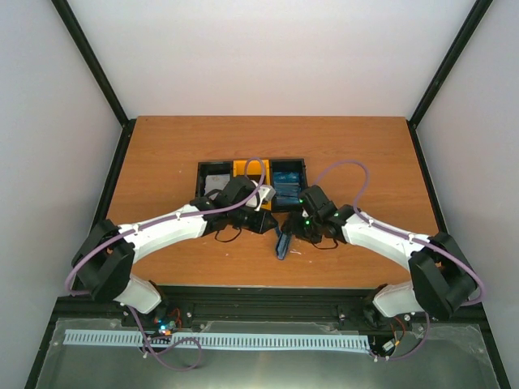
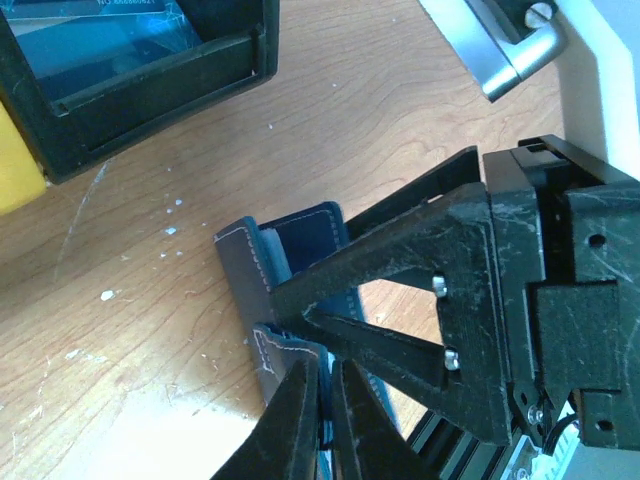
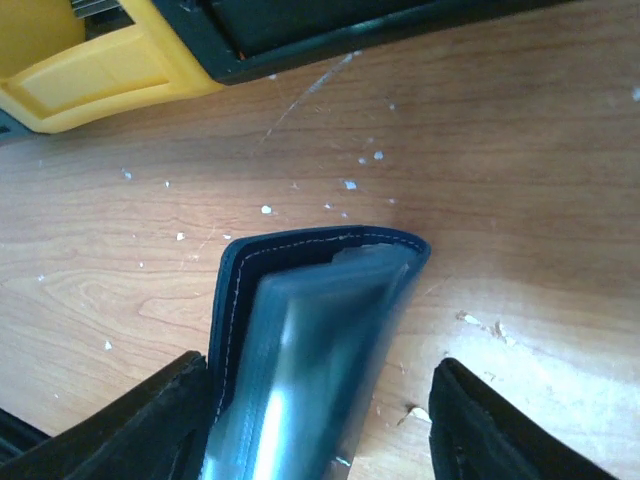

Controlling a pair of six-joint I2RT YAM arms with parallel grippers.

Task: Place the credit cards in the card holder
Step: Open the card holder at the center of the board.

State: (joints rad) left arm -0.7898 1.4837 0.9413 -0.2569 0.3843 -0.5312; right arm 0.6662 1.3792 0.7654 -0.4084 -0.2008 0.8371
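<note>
Between right pincer tips, card holder, left pincer gripping

The top camera sits high at the near side, looking down and forward over the whole table from a distance. Both wrist cameras ride over the wood, the left higher than the right, facing away — each catches the card holder and the bin tray edge, seen overhead too.
</note>
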